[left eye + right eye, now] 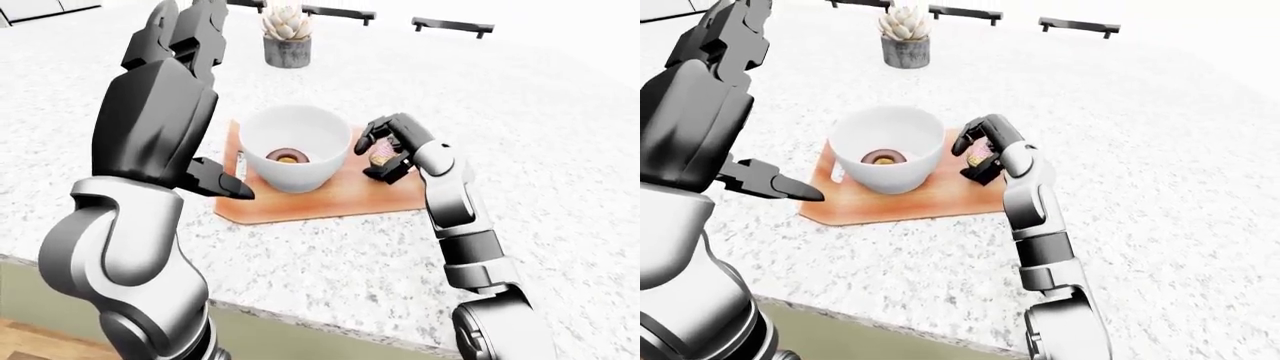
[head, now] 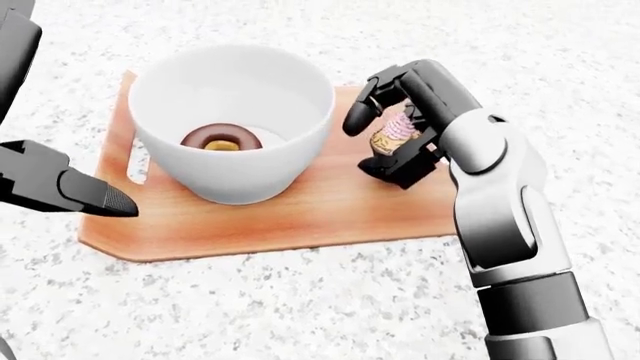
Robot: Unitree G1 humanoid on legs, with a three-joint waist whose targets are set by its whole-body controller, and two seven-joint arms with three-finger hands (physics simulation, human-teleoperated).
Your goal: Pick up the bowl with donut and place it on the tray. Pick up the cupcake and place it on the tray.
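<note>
Speckled worktop (image 2: pixel 300 300) carries tray (image 2: pixel 300 217); bowl (image 2: pixel 232 112) with donut (image 2: pixel 221 139) on tray, left. Right robot hand (image 2: pixel 385 142) opening around cupcake (image 2: pixel 393 135) on tray, right. Left robot hand (image 1: pixel 175 45) raised, spread. Risk: uneven release topples cupcake.

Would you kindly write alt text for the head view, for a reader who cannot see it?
The robot's right hand is letting go of a pink-frosted cupcake on the right part of a wooden tray on a speckled counter. A white bowl with a chocolate donut sits on the tray's left part; the left hand shows at the left edge.
</note>
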